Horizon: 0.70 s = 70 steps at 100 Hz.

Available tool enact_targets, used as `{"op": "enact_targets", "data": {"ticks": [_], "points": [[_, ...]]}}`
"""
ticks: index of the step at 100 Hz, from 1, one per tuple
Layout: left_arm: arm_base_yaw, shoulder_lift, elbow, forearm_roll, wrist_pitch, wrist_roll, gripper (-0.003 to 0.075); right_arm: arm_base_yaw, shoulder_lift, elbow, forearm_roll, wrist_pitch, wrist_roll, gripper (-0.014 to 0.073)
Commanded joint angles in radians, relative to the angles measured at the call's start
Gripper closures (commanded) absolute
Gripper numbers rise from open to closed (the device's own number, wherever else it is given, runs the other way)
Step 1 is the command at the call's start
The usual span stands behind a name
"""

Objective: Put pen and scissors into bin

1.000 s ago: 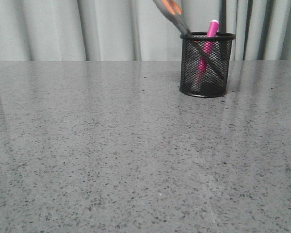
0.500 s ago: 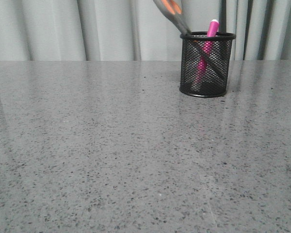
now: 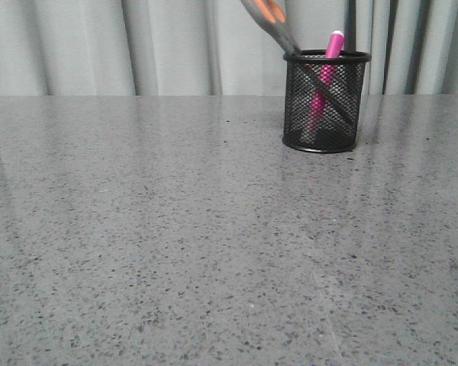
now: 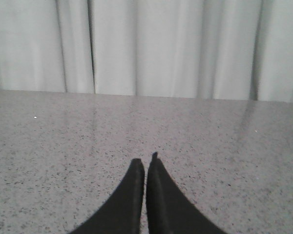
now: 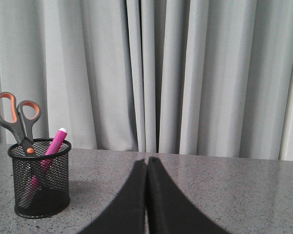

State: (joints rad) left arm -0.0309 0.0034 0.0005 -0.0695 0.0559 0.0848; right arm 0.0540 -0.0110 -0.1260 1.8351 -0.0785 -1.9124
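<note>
A grey speckled table (image 3: 175, 244) is stretching back to pale pleated curtains (image 3: 99, 46). The bin (image 3: 325, 101) is standing upright near its far edge, holding the pen (image 3: 326, 76) leaning rightward and the scissors (image 3: 278, 27) slanting left, handles up, seemingly against the rim. The left claw (image 4: 145, 165) and right claw (image 5: 147, 163) are both sitting pressed together, holding nothing.

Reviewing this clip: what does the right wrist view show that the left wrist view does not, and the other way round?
Only the right wrist view shows the bin standing on the table, with the scissors blades-down in it, handles above the rim, and the pen leaning beside them. It also shows the right gripper, jaws closed and holding nothing. Only the left wrist view shows the left gripper, likewise closed and empty, over bare tabletop; no task item appears there. Both share the speckled grey table and the pale curtain behind it.
</note>
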Motion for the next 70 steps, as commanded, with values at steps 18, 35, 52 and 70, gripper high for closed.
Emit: {"op": "enact_targets", "data": {"ticks": [18,35,52,70], "points": [[0.002,-0.041,0.045,0.006,-0.111,-0.016,0.0739,-0.008,-0.009,-0.024,0.036,0.015,-0.004,0.0667],[0.006,-0.041,0.047,-0.007,-0.122,-0.02,0.0739,-0.008,-0.009,-0.024,0.036,0.015,-0.004,0.0667],[0.006,-0.041,0.045,-0.007,-0.124,-0.02,0.0739,-0.008,-0.009,-0.024,0.036,0.015,-0.004,0.0667],[0.006,-0.041,0.045,-0.007,-0.124,-0.02,0.0739,-0.008,-0.009,-0.024,0.036,0.015,-0.004,0.0667]]}}
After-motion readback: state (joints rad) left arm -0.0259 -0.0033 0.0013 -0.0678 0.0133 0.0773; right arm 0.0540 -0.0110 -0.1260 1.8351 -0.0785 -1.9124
